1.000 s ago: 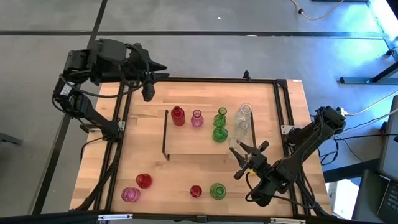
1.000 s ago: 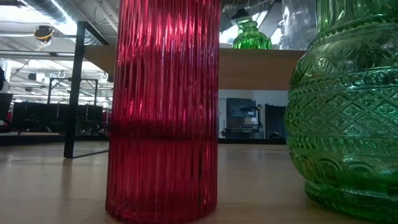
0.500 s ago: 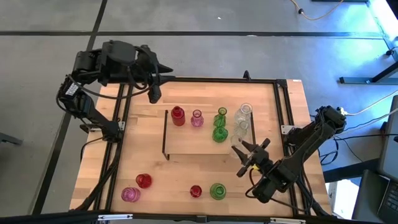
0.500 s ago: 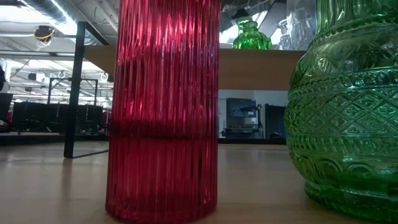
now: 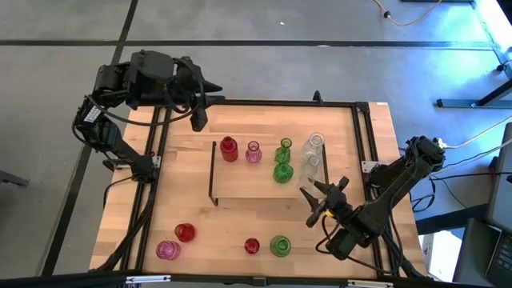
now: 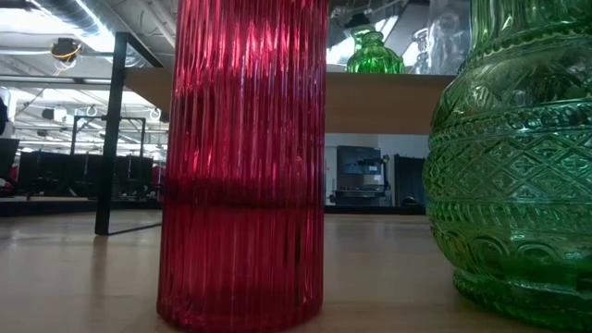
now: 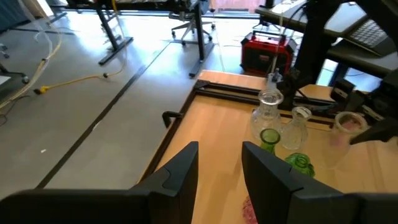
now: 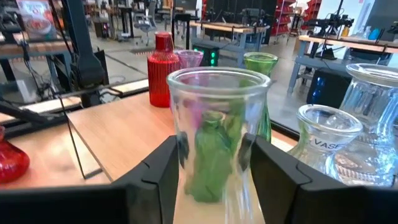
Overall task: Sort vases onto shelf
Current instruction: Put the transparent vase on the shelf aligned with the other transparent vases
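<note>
The light-wood shelf (image 5: 240, 182) stands mid-table. On it stand a red vase (image 5: 229, 149), a pink vase (image 5: 254, 152), two green vases (image 5: 283, 160) and two clear vases (image 5: 312, 154). My right gripper (image 5: 320, 194) is at the shelf's near right corner, shut on a clear vase (image 8: 214, 118). My left gripper (image 5: 197, 120) is open and empty above the table's far left edge. Red (image 5: 185, 232), pink (image 5: 167, 250), red (image 5: 252, 246) and green (image 5: 280, 246) vases stand on the table near its front edge. My right gripper pinches the clear vase between its two fingers (image 8: 158, 177), one on each side of its body (image 8: 189, 158), below the flared rim. The fingers come about level from the table's near right. The vase is upright; its base is hidden by the gripper.
The shelf's near strip is bare wood. A black frame rail (image 5: 364, 136) runs along the table's right side. In the low view the near red vase (image 6: 242, 166) and green vase (image 6: 509, 157) fill the foreground.
My left gripper has shifted a little toward the table's right. My right gripper has moved slightly toward the table's right with the clear vase, which stays upright.
</note>
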You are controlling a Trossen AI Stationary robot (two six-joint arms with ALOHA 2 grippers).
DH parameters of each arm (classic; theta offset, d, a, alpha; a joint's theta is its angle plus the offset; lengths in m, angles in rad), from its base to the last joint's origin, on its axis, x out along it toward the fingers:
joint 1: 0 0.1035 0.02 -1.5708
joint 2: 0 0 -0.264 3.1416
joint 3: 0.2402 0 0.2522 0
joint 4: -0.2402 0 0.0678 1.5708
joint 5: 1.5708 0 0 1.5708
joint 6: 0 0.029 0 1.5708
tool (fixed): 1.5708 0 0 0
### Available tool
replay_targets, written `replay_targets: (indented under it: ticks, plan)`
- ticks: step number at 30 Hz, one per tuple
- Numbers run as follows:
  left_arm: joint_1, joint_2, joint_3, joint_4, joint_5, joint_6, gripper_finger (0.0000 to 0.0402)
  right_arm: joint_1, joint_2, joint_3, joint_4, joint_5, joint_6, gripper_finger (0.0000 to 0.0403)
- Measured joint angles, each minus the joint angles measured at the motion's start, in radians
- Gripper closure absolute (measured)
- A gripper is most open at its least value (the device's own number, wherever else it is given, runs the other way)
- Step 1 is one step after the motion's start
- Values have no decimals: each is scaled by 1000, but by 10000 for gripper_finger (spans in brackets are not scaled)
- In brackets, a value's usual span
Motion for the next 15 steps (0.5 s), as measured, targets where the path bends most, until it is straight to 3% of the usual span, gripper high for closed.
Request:
replay_targets:
  ticks: [15]
  plan:
    - [0, 0, 0, 0, 22, -34, 285, 0, -15, 8, -49, -13, 43, 255]
